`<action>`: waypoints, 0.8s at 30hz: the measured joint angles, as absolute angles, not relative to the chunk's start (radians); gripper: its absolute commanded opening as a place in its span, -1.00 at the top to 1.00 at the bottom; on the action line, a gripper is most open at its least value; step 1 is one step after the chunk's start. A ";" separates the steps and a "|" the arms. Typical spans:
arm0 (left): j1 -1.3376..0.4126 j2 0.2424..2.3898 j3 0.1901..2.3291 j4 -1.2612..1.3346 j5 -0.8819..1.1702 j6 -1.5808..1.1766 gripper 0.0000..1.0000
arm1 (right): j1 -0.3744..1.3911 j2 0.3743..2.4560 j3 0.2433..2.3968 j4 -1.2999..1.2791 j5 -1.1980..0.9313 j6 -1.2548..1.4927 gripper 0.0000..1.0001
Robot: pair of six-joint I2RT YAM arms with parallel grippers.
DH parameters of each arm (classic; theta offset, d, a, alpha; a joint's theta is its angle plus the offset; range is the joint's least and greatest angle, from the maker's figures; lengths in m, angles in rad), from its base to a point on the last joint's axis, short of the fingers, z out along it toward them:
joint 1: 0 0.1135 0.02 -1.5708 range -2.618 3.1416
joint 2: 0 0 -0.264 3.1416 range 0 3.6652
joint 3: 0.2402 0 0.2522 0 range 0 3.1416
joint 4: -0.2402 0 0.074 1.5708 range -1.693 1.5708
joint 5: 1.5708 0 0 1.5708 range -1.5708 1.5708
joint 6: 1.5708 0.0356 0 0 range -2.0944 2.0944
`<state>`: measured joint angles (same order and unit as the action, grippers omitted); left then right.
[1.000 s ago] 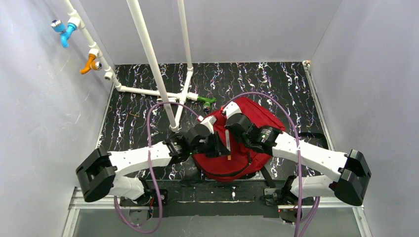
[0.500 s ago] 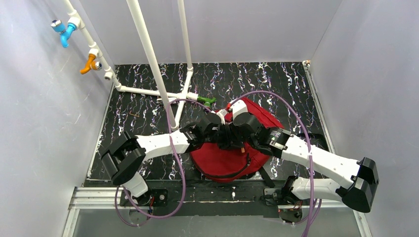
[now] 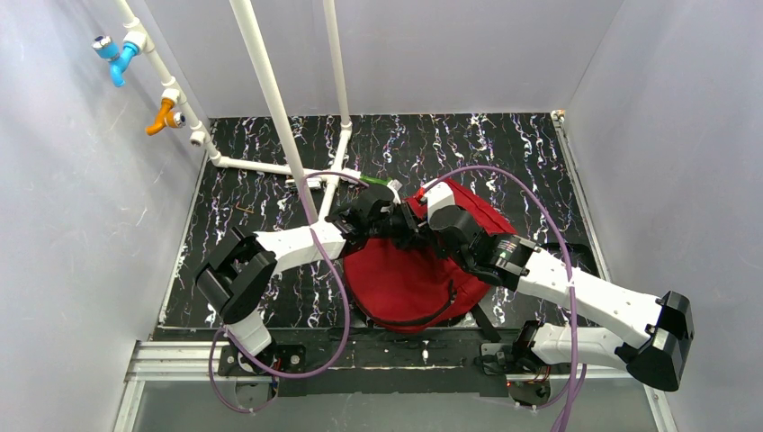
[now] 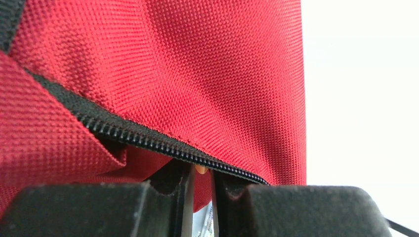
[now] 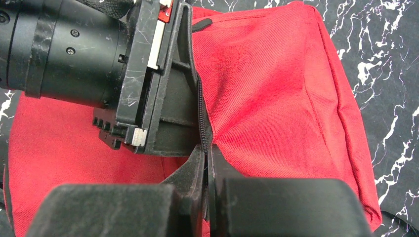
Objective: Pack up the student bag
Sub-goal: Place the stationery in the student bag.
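"Over the bag (image 3: pixel 405 283), what has changed?"
"The left arm has moved from the bag's middle to its far rim, meeting the right one at the zip (image 4: pixel 138 138). The bag has stayed put on the surface (image 3: pixel 270 171), just in front of the bases."
"And the claws?"
"The right claw (image 5: pixel 206 157) is pinched on the zip. The left claw (image 4: pixel 200 178) is nearly together on a thin orange-tipped thing (image 4: pixel 200 169), likely an item being fed into the opening, so packing seems underway, not finished."
"Any writing?"
"None can be read."
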<state>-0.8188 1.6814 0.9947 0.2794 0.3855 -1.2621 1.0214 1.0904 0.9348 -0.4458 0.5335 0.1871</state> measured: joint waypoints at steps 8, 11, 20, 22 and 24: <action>-0.828 1.687 1.022 0.260 0.288 -1.300 0.45 | 1.021 1.090 0.935 -0.447 0.531 0.198 0.97; -0.826 1.713 1.055 0.252 0.271 -1.305 0.44 | 1.017 1.091 0.935 -0.445 0.543 0.200 0.97; -0.830 1.723 1.071 0.236 0.262 -1.273 0.21 | 1.016 1.093 0.935 -0.443 0.548 0.203 0.97; -0.833 1.709 1.052 0.244 0.256 -1.245 0.18 | 1.016 1.093 0.934 -0.446 0.546 0.204 0.97; -0.836 1.671 1.008 0.255 0.244 -1.211 0.17 | 1.021 1.092 0.927 -0.450 0.537 0.205 0.97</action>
